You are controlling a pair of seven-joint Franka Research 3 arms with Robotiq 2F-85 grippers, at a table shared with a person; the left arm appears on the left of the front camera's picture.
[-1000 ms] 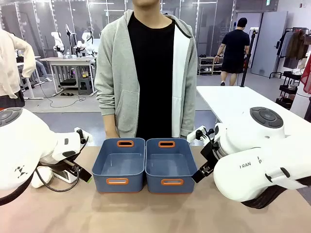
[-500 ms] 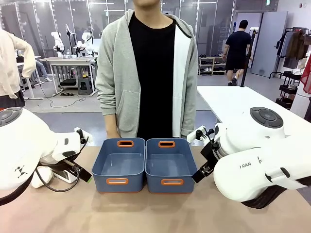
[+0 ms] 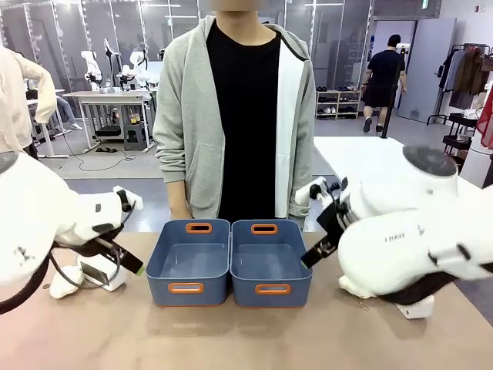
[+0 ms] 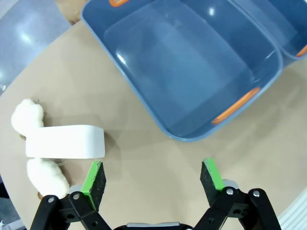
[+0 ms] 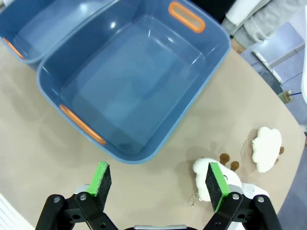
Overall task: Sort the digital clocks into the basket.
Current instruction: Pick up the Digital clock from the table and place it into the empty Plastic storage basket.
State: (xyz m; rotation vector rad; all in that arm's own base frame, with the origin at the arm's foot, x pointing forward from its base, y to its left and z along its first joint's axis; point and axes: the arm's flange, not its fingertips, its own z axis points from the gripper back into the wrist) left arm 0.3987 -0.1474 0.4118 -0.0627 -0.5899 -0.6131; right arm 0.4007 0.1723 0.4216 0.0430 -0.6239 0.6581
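Front view: my left arm reaches in low from the left, wrist sloping down toward the surface [image 3: 246,339]. My left fingers [image 3: 129,263] point down and inward above the left clock [image 3: 108,279], a white block lying flat with a plush toy [image 3: 63,282] just beside it. My right arm bulks in from the right, wrist tipped down. My right fingers [image 3: 320,245] slant toward the near corner of the right-hand basket [image 3: 293,291]. That basket stands touching the left-hand basket [image 3: 163,291], both between my arms and before a person [image 3: 231,116] in a grey hoodie. The right clock [image 3: 416,310] lies under my right arm, near the right plush toy [image 3: 353,287].

Left wrist view: my left fingers [image 4: 96,178] stand wide apart, gripping nothing, over bare surface. The left clock [image 4: 64,141] lies just beyond one pad, apart from it, with a cream plush toy [image 4: 29,115] on either side. The left-hand basket [image 4: 192,62] sits ahead.

Right wrist view: my right fingers [image 5: 103,178] are spread wide with nothing between them. The right-hand basket [image 5: 134,81] lies just ahead. The right plush toy [image 5: 204,171] lies well below one pad, and a small plush toy [image 5: 266,146] lies farther out. A white edge [image 5: 247,188] shows by that finger, but I cannot tell whether it is the clock.
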